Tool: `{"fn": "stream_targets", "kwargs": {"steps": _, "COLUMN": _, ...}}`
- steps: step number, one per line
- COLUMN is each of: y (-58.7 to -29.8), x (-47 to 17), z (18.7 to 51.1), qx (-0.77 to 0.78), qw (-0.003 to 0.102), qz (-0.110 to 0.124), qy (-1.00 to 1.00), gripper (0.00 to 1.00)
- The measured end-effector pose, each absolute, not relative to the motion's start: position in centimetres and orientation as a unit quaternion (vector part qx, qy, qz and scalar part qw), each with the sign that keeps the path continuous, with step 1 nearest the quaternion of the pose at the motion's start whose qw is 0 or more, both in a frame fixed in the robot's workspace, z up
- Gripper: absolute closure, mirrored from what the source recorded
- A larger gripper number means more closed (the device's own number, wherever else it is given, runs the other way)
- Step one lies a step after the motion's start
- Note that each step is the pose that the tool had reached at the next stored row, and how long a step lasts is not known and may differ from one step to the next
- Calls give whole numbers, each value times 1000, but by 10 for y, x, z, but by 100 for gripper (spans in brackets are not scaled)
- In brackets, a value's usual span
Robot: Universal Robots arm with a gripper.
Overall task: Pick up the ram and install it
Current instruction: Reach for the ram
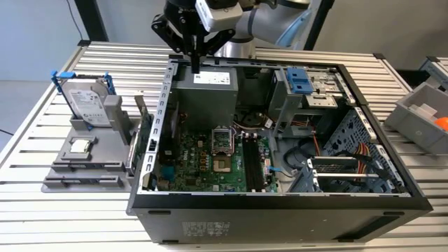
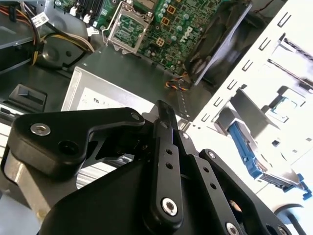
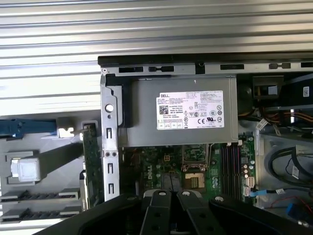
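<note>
My gripper (image 1: 196, 68) hangs high over the far wall of the open computer case (image 1: 392, 194), above the grey power supply (image 1: 206, 97). Its black fingers (image 2: 164, 127) sit pressed together with nothing between them, and they show in both wrist views. The ram is out of view. The long black memory slots (image 1: 250, 164) on the green motherboard (image 1: 192, 157) stand beside the processor socket (image 1: 221, 143), well below the gripper. The slots (image 3: 230, 161) and power supply (image 3: 181, 117) also appear in the first wrist view.
On the exterior view's left, a grey fixture (image 1: 84, 163) holds an upright hard drive (image 1: 87, 105). A green card (image 1: 146, 137) stands on edge between the fixture and the case. Drive cages and cables (image 1: 336, 157) fill the case's right half. A grey bin (image 1: 420, 118) sits at far right.
</note>
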State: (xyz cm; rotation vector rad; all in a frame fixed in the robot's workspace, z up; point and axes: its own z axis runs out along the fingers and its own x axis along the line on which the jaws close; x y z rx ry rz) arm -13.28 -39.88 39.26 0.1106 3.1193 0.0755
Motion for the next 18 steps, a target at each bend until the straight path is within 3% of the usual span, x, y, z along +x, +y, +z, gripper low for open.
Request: {"fn": "stream_targets", "kwargs": {"steps": 18, "y": -399, "x": -144, "z": 393, "qx": 35, "qw": 7, "qz": 24, "qy": 999, "gripper": 100}}
